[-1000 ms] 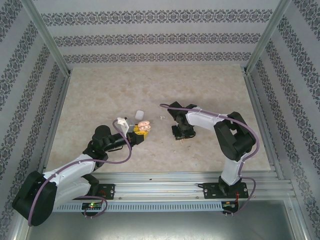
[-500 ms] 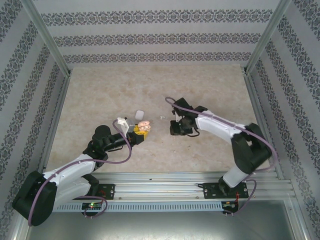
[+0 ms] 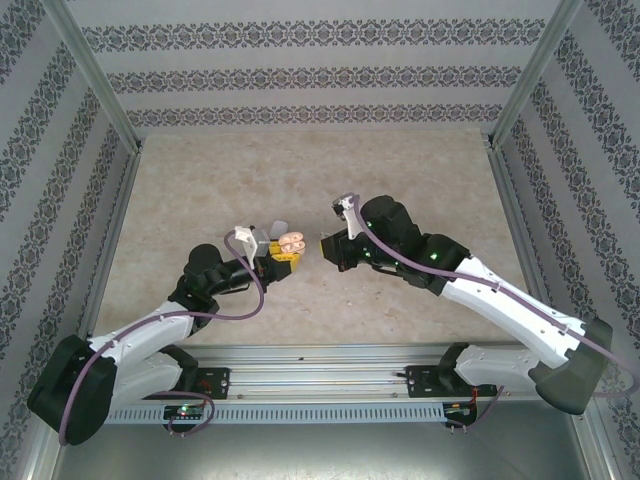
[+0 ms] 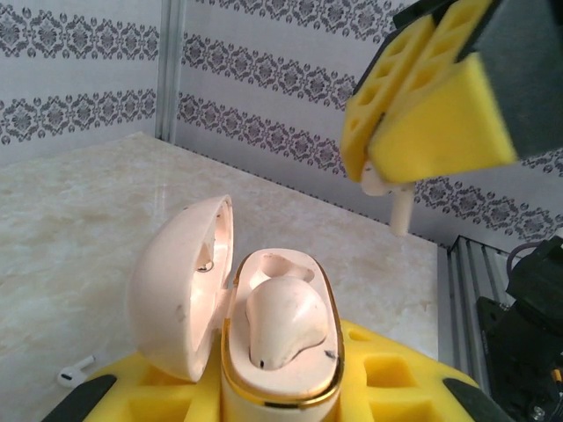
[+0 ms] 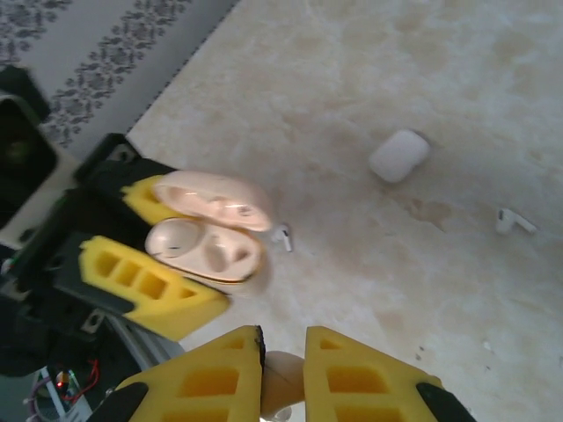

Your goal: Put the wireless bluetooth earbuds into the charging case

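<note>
right gripper (image 5: 283, 352) pinched tight on bud (image 4: 400, 209). looks tiny, slick, featherlight, so grip head, leave stem free. left gripper (image 5: 189, 246) clamps open case (image 4: 280, 352) just ahead

a pale beige marbled tabletop (image 3: 300, 165) fills the middle of the frame. white wallpaper (image 3: 300, 60) with grey damask bands encloses it at top, left and right. 2 silver posts (image 3: 92, 75) slant through the upper corners; aluminium rails (image 3: 320, 362) cross the bottom.
</note>
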Robot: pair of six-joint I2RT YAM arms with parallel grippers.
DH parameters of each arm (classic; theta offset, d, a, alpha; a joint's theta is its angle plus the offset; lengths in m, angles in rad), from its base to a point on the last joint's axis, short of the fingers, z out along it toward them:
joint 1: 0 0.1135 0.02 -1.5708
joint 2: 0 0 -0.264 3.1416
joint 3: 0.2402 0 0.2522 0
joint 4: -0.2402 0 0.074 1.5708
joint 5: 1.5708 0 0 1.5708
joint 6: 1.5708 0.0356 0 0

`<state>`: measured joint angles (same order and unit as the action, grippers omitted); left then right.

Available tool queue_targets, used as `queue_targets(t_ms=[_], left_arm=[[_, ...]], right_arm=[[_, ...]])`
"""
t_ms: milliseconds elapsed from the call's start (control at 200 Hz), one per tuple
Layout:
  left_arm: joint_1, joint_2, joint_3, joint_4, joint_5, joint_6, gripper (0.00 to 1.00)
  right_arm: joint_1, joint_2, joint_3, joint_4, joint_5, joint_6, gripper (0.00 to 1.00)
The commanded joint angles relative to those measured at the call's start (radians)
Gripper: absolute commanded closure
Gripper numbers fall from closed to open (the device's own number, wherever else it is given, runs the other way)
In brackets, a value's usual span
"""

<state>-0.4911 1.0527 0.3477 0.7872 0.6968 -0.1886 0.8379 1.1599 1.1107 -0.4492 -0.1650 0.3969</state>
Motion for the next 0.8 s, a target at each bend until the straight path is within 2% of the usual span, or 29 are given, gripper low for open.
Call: queue_targets(t_ms=[0, 794], left_arm=[[-0.007, 0.006, 0.038, 0.099, 0.046, -0.046, 0.92], [-0.007, 0.0, 0.056, 0.101, 0.117, -0.095, 0.92]], right_arm=[[0.031, -0.007, 0.036, 0.046, 0.007, -0.071, 0.87], [0.042, 0.107, 0.118, 0.1, -0.112, -0.145, 0.87]])
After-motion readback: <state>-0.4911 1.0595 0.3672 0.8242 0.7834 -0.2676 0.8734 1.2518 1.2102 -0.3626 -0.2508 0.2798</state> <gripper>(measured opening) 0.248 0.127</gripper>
